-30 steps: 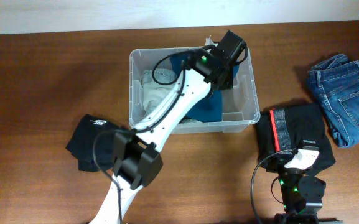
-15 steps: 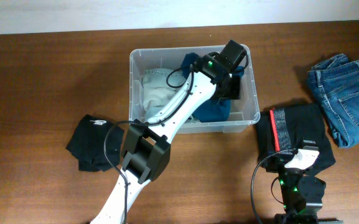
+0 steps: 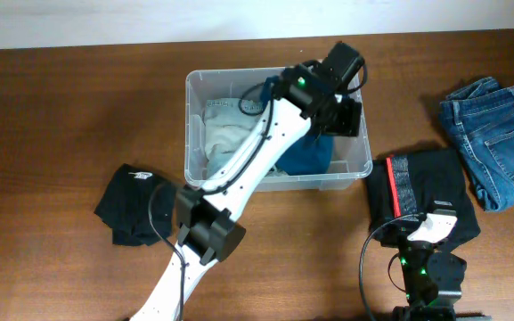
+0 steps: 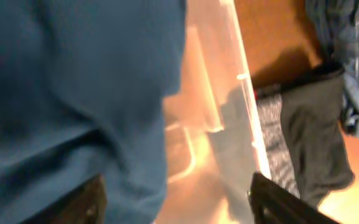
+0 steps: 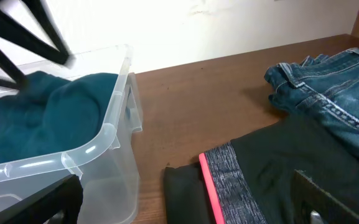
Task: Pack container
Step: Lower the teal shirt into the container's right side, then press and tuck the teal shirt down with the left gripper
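Clear container [image 3: 189, 116], open side up, long axis running left-right

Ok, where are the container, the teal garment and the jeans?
container [image 3: 188, 125], overhead view, on its left rim
teal garment [image 3: 312, 159], overhead view, on its lower fold inside the tub
jeans [image 3: 493, 134], overhead view, mid-denim

Wooden table [image 3: 61, 116] with folded jeans [image 3: 493, 138], a grey-banded black garment [image 3: 430, 192] beside them, a black cloth [image 3: 130, 203] well apart.

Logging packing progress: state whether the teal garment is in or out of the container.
In. The teal garment lies inside the container, beside a white garment.
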Controlling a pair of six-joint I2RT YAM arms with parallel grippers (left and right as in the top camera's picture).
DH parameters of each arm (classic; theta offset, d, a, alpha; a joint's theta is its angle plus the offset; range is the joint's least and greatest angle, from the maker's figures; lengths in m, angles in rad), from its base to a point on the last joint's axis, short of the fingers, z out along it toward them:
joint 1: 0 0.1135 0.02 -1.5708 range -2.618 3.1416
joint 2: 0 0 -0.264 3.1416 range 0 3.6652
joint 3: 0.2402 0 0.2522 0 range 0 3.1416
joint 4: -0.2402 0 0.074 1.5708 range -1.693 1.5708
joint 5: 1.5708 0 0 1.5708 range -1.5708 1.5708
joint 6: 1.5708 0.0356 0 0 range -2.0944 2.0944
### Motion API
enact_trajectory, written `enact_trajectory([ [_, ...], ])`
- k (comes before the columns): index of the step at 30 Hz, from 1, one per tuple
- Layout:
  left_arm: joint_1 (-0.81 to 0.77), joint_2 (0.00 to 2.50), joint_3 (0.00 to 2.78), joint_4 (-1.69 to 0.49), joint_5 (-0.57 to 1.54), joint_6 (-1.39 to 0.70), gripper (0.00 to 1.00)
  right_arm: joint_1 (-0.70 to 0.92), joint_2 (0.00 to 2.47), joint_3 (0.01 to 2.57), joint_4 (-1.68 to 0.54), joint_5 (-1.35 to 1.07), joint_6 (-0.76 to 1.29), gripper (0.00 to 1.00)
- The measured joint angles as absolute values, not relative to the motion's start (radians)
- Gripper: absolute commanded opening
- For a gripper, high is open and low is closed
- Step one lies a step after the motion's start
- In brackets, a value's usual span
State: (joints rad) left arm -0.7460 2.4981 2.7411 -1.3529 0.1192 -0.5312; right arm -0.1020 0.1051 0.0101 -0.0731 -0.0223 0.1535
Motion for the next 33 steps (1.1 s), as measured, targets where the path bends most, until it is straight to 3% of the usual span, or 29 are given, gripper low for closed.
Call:
enact_trajectory([
  [1,-0.746,2.497,2.768,-1.382,0.094,-0.525,0.52,-0.102,0.105,0.010,-0.073,-0.022,0.153,0.99],
  [3,-0.746,2.493,2.801,-1.435,0.031,-0.517,0.12,-0.102,0.105,0.010,-0.073,-0.022,0.154,0.99],
  [4,-0.746,2.493,2.806,-1.462,-0.003,-0.516,0.01,-0.102,0.105,0.010,-0.073,-0.022,0.154,0.99],
  [16,-0.746,2.513,2.805,-1.572,-0.270,-0.495,0.01,-0.102,0.105,0.010,-0.073,-0.022,0.154,0.99],
  [26,-0.746,2.665,2.795,-1.578,-0.276,-0.484,0.00,-0.102,0.105,0.010,-0.073,-0.022,0.153,0.99],
  [33,-0.744,2.673,2.794,-1.531,-0.151,-0.417,0.01,-0.102,0.105,0.010,-0.073,-0.022,0.153,0.99],
])
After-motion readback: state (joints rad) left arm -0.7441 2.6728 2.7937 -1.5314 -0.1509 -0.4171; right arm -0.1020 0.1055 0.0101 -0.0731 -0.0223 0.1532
